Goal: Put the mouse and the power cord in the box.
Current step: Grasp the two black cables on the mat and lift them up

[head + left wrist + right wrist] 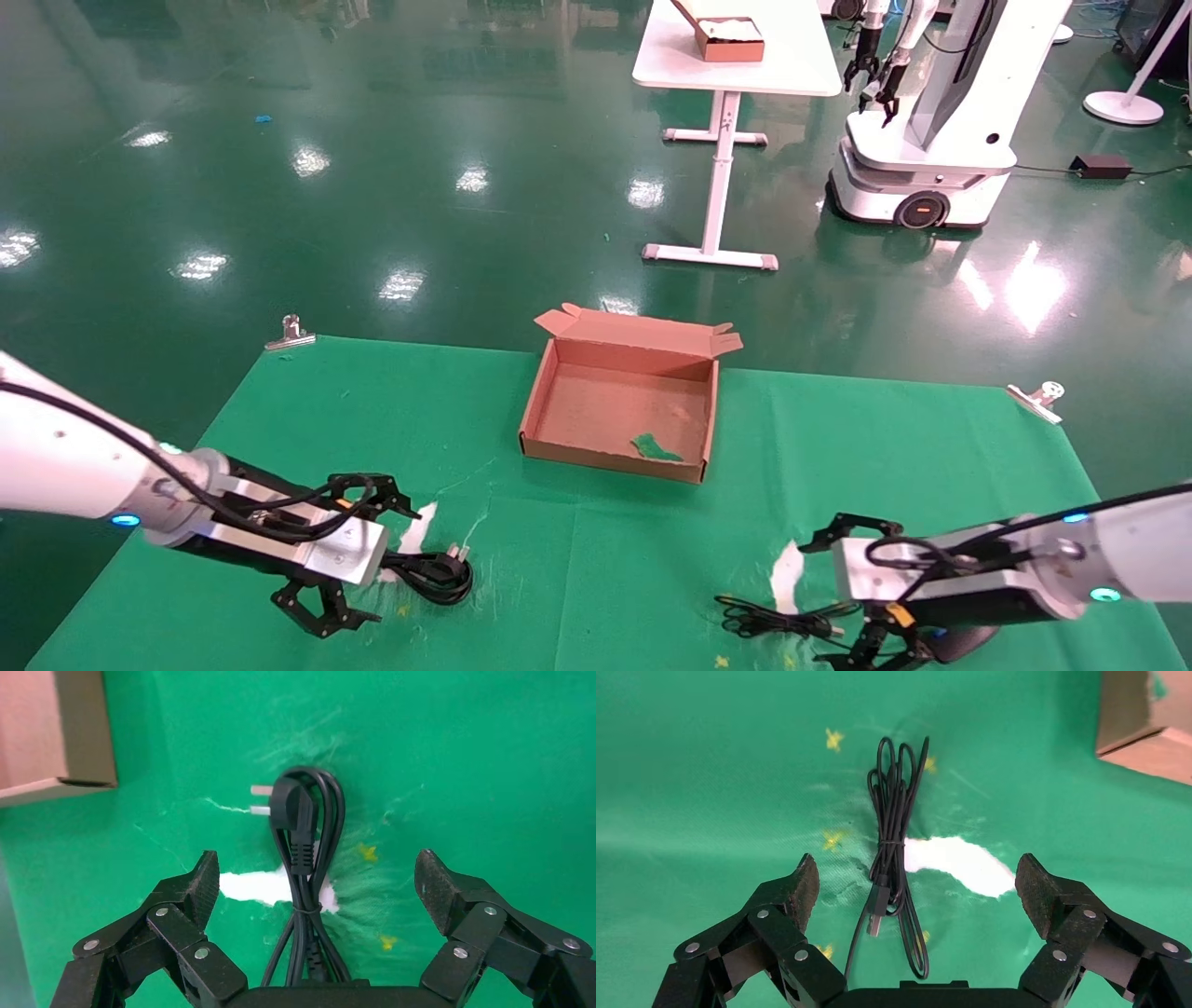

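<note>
- Green cloth over the worktop (307, 419), pinned by metal clips (290, 333) at the far corners, presumably so nothing slides around during grabs.
- Brown cardboard box (549, 410) sat mid-cloth, between both arms, flap lid folded back away from the robot. Open top faces up, so drop-ins from either side look easy. Nothing from the task inside yet, only a green scrap (655, 448) near the front corner.
- Left gripper (316, 881) low over the power cord (303, 846), spread wide and gripping nothing. Fingers (197, 885) on either side of the bundle, no contact visible. Looks lined up to pinch across the tied middle, which makes sense since a loose loop would flop.
- Power cord lying flat on the cloth, looped and tied, pronged plug pointing away from the wrist, partly over a white torn patch (260, 885). Well apart from the box.
- Right gripper (916, 881) in the same pose over the thin bundled mouse cable (895, 822), also wide open and empty.
- Mouse (959, 643) body barely showing in the head view, a dark shape tucked under the right arm. Can't tell exactly how it sits.
- Guessing both arms are at the pre-grasp step, with everything still to be carried.
- Possible snag: grabbing only the thin cable could leave the mouse dangling.
</note>
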You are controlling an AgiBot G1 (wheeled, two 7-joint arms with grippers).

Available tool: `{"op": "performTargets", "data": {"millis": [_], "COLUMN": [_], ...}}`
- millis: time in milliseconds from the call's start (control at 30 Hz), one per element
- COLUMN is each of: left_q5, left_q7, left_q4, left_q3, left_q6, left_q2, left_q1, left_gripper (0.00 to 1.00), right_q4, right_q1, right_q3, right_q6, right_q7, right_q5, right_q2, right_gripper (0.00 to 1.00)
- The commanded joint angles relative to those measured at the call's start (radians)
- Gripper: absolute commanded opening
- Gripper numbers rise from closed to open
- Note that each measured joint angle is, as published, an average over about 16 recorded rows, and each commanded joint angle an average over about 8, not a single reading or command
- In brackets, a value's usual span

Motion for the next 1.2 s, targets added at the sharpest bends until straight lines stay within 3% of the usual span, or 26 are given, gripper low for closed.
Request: {"op": "performTargets", "data": {"millis": [33, 400, 867, 900, 1000, 1033, 1133, 1200], "left_q5": [0.017, 0.029, 0.027, 0.026, 0.024, 0.024, 0.023, 0.023], "left_q7": [0.040, 0.167, 0.242, 0.245, 0.255, 0.259, 0.267, 0.270], "left_q4": [0.055, 0.250, 0.366, 0.370, 0.379, 0.383, 0.390, 0.393], "left_q3": [0.009, 0.012, 0.007, 0.006, 0.005, 0.005, 0.004, 0.004], "left_q6": [-0.019, -0.121, -0.213, -0.213, -0.209, -0.208, -0.203, -0.201], "left_q2": [0.033, 0.107, 0.132, 0.133, 0.133, 0.134, 0.134, 0.135], "left_q1": [-0.011, -0.021, -0.024, -0.024, -0.024, -0.025, -0.026, -0.026], "left_gripper": [1.00, 1.00, 1.00, 1.00, 1.00, 0.93, 0.57, 0.32], "right_q4": [-0.051, -0.208, -0.293, -0.295, -0.300, -0.302, -0.307, -0.309], "right_q1": [0.009, 0.040, 0.049, 0.049, 0.049, 0.049, 0.050, 0.051], "right_q3": [-0.007, -0.014, -0.010, -0.009, -0.005, -0.005, -0.004, -0.004], "right_q6": [0.018, 0.068, 0.101, 0.104, 0.111, 0.113, 0.116, 0.117], "right_q7": [-0.037, -0.151, -0.214, -0.217, -0.226, -0.229, -0.237, -0.239], "right_q5": [-0.014, -0.029, -0.025, -0.023, -0.019, -0.018, -0.017, -0.017], "right_q2": [-0.032, -0.102, -0.128, -0.130, -0.134, -0.135, -0.138, -0.139], "right_gripper": [1.00, 1.00, 0.98, 0.92, 0.57, 0.44, 0.08, 0.00]}}
